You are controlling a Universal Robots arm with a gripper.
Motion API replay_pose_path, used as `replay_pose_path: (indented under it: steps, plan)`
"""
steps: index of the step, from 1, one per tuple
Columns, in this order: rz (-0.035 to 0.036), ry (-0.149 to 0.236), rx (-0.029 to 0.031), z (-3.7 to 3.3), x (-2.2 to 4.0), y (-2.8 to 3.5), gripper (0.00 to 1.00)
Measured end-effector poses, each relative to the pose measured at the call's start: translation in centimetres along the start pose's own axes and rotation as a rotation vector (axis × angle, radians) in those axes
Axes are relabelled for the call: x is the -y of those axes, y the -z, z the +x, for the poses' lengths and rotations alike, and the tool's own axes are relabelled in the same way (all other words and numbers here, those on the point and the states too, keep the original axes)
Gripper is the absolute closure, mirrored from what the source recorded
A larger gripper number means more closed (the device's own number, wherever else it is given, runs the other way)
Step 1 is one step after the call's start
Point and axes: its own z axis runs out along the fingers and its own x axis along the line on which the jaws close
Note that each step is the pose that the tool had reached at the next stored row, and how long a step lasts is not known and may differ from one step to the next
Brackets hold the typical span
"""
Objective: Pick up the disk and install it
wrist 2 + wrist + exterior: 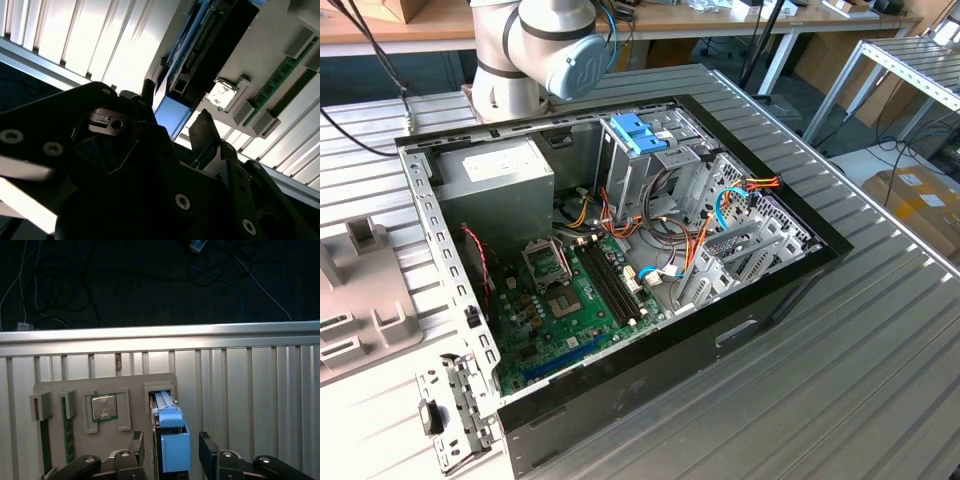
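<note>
Blue-framed disk: lies in a slot of the grey tray.
Gripper: fingers spread, one on each side of the disk's blue tab.
Computer case: open; arm base at its 12 o'clock, exterior view.

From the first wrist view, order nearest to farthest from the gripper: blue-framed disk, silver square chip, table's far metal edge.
1. Blue-framed dark disk, inside the open gripper.
2. Silver square chip, in the grey tray.
3. Table's far metal edge, beyond the tray.

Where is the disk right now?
In the first wrist view, the disk sits slotted in the grey tray beside the processor chip, its blue tab between the fingers of the open gripper.
</note>
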Motion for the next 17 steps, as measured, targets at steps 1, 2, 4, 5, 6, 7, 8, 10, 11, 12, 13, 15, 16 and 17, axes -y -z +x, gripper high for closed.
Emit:
replay_pose_path:
  steps: [1,2,4,5,6,7,8,10,11,12,13,15,16,17]
  plan:
    - [0.0,0.0,0.0,0.0,0.03,-0.14,0.44]
    - [0.0,0.0,0.0,0.01,0.06,-0.26,0.44]
    - [-0.0003,0.0,-0.0001,0.02,0.21,-0.74,0.44]
    - [-0.0001,0.0,-0.0001,0.02,0.27,-0.96,0.44]
    - [-0.0001,0.0,-0.0001,0.02,0.32,-1.12,0.44]
    - [-0.0002,0.0,-0.0001,0.02,0.37,-1.25,0.44]
    - [-0.0001,0.0,-0.0001,0.03,0.43,-1.45,0.44]
    - [-0.0001,0.0,-0.0002,0.03,0.5,-1.72,0.44]
    - [-0.0002,0.0,-0.0002,0.04,0.51,-1.93,0.44]
    - [-0.0001,0.0,-0.0001,0.04,0.51,-2.06,0.44]
    - [-0.0001,0.0,-0.0001,0.05,0.51,-2.21,0.44]
    - [-0.0002,0.0,-0.0001,0.05,0.51,-2.46,0.44]
    - [-0.0002,0.0,-0.0002,0.06,0.51,-2.53,0.44]
    - [-0.0005,0.0,-0.0003,0.06,0.5,-2.53,0.44]
